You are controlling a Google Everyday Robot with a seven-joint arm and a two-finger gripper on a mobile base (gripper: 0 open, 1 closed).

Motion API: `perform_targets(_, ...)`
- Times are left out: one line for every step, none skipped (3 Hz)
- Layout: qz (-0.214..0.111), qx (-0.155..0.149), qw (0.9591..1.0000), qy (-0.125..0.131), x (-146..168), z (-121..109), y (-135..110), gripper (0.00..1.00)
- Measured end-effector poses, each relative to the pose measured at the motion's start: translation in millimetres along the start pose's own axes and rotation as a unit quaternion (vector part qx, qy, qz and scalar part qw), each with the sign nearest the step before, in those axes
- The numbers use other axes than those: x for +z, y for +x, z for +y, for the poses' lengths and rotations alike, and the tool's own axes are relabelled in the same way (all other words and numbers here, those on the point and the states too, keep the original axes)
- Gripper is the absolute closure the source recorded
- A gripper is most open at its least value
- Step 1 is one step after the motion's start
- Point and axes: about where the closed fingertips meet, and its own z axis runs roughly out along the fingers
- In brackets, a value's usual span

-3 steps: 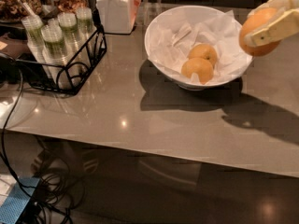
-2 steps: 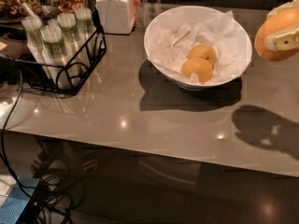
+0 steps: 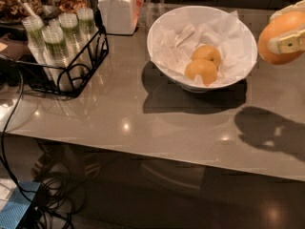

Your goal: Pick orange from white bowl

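Gripper (image 3: 287, 28): you find it at the right edge of the frame, in the upper part, cut off by that edge. It is clamped on the orange, with one cream finger across the fruit's front and another part showing over its top.
Orange (image 3: 273, 38): your gripper holds it in the air, out of the bowl. It sits to the right of the bowl's rim without touching it.
White bowl (image 3: 159, 30): upper centre of the frame, resting on the table and lined with crumpled paper (image 3: 228, 37).
Smaller fruits: two yellower ones lie on the paper inside the bowl, the rear fruit (image 3: 207, 55) touching the front fruit (image 3: 201, 71).
Shadow (image 3: 271, 128): a dark blotch on the table at the lower right of the bowl, below the held orange.
Table (image 3: 143, 123): a glossy grey-brown top fills the middle of the frame, and you can see small light spots reflected in it.
Wire basket (image 3: 76, 73): black, in the upper left, standing on the table and holding lidded clear cups (image 3: 55, 37) with green contents.
Jar (image 3: 118, 11): white with a lid, at the top of the frame, between the basket and the bowl.
Cables (image 3: 12, 128): black, running down the left edge into a tangle at the lower left.
Blue box (image 3: 16, 213): in the lower left corner, among the cables.
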Motion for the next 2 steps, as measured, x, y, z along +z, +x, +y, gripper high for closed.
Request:
perform_targets(0.021,0.015,0.9987,-0.043,29.0,1.8,9.8,1.0)
perform_targets(0.021,0.015,0.9985,-0.048,31.8,3.2,9.0,1.0)
